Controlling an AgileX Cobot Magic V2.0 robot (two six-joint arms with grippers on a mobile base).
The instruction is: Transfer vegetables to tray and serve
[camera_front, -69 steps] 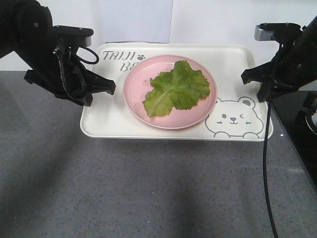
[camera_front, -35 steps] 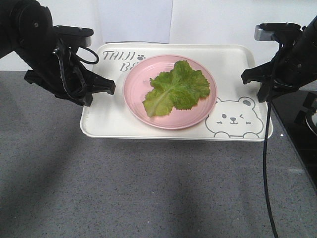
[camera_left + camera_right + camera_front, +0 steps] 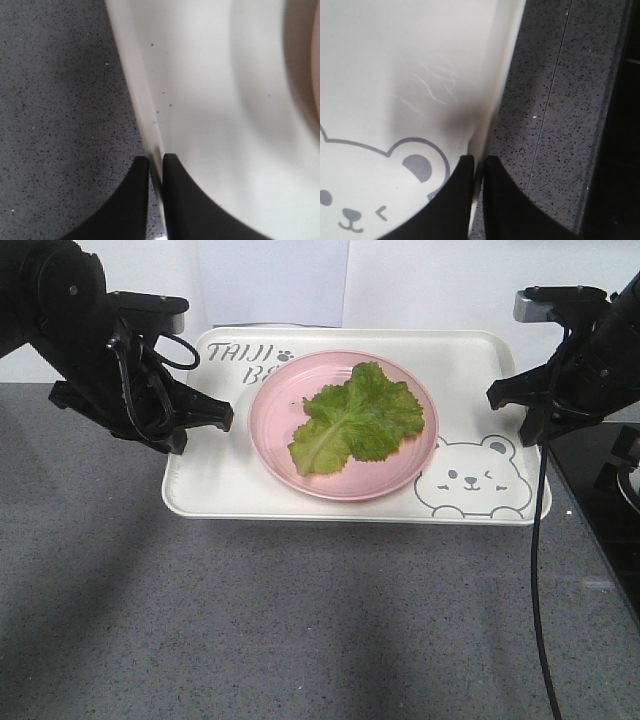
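Both rims of the tray (image 3: 210, 480) are clamped thinly by left pincer (image 3: 156, 165) and right pincer (image 3: 478, 165); if it's lifted unevenly, the pink plate (image 3: 275, 440) and lettuce (image 3: 358, 420) between them could get slid off.

Left arm enters from 10 o'clock in the front view, elbow bent, wrist angled down toward 4 o'clock. Left gripper (image 3: 222, 416) (image 3: 156, 165): jaws pinched nearly together on the rim of the tray (image 3: 200, 502) (image 3: 145, 120), one finger either side. Right arm enters from 2 o'clock, wrist pointing toward 8 o'clock. Right gripper (image 3: 500, 395) (image 3: 479, 165): jaws likewise clamped across the tray (image 3: 492, 100) edge, one finger inside, one outside. Cable hangs from the right wrist.
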